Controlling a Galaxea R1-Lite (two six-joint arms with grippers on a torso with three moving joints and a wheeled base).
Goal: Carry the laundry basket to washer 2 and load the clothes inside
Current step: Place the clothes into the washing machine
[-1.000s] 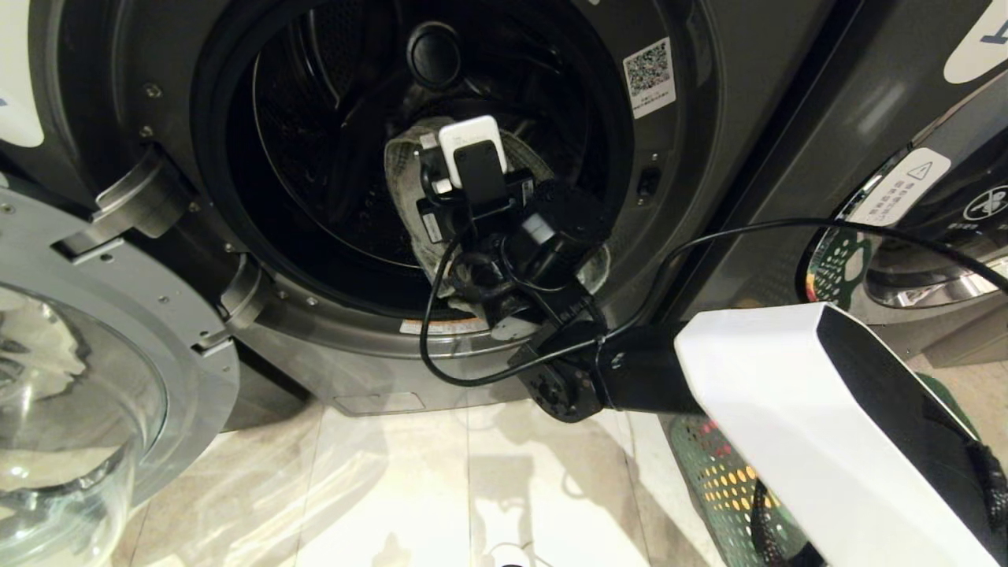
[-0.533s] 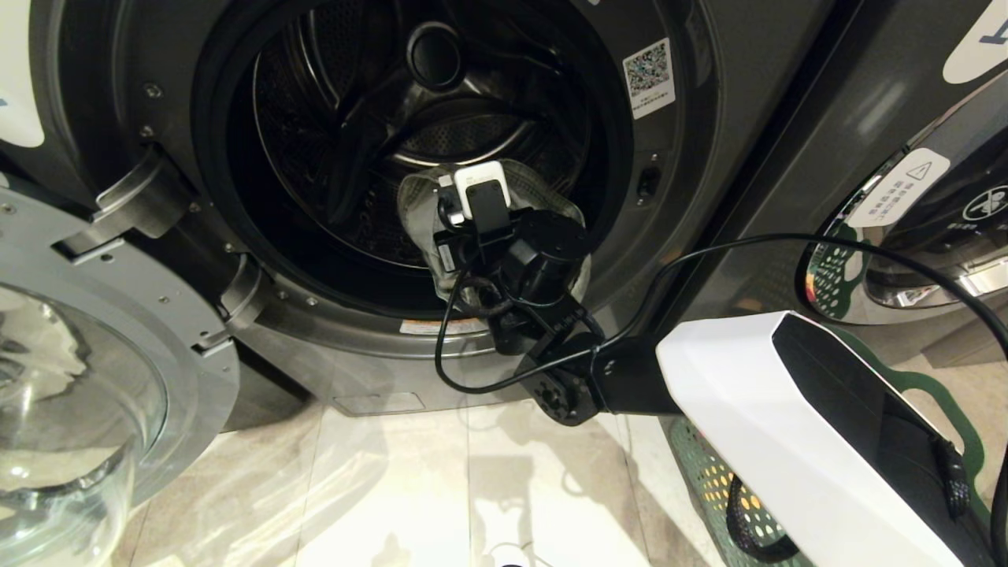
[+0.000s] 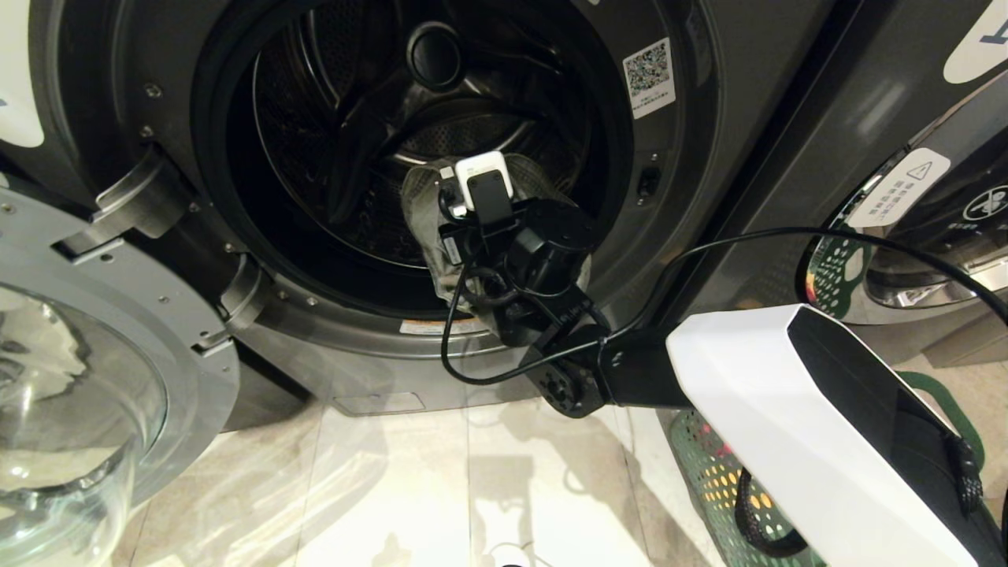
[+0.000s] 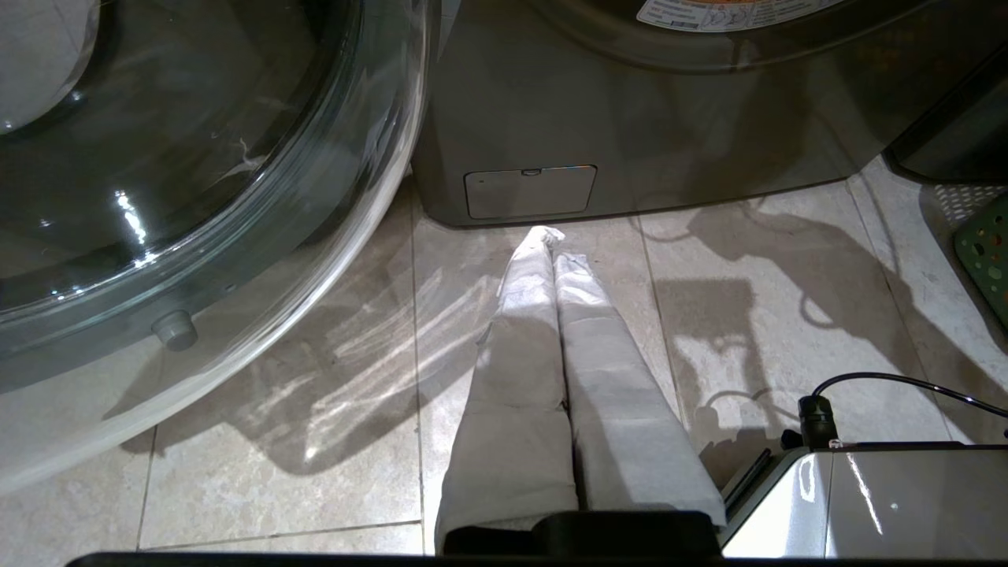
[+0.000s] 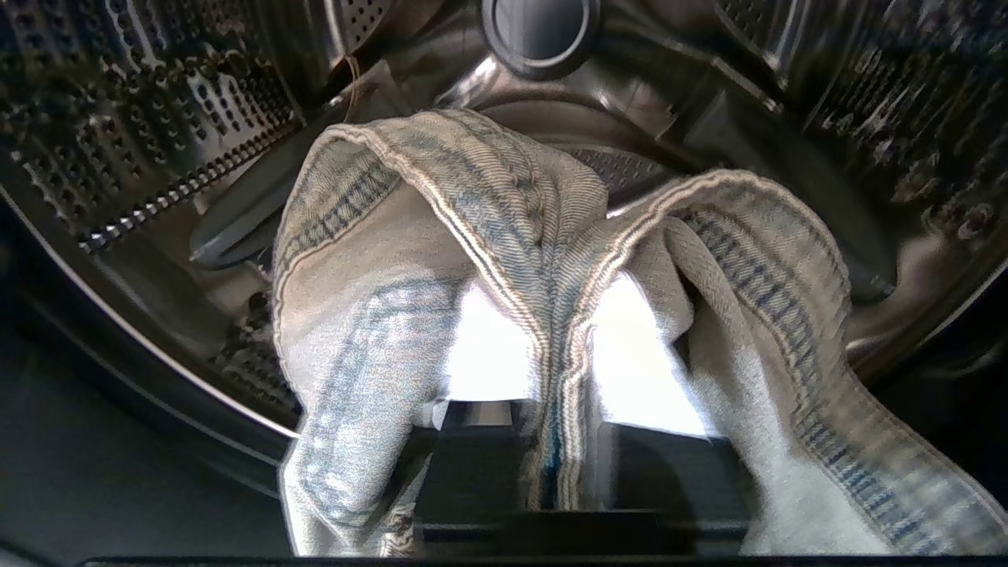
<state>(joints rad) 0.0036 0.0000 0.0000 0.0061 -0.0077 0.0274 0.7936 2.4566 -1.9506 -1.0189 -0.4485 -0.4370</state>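
Head view: right arm reaches through the door opening of washer 2 (image 3: 693, 118); right gripper (image 5: 551, 354), fingers (image 5: 488, 354) narrowly parted, a faded denim garment (image 5: 378, 315) draped over and between them; laundry basket (image 3: 713, 465) lies beneath the forearm; left gripper (image 4: 555, 260) pressed closed above the floor

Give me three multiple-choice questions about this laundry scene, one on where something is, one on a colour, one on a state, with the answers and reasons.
1. Where is the right gripper?
A. at the washer's open mouth
B. over the floor tiles
C. inside the basket

2. What colour is the laundry basket?
A. white
B. red
C. green

3. How does the washer door stand?
A. latched shut
B. swung open
C. removed and lying flat

Answers:
1 A, the right gripper reaches into the drum opening with a faded denim garment draped over its fingers.
2 C, its perforated wall is green beside the right arm.
3 B, the glass door hangs on its hinge to the left of the opening.
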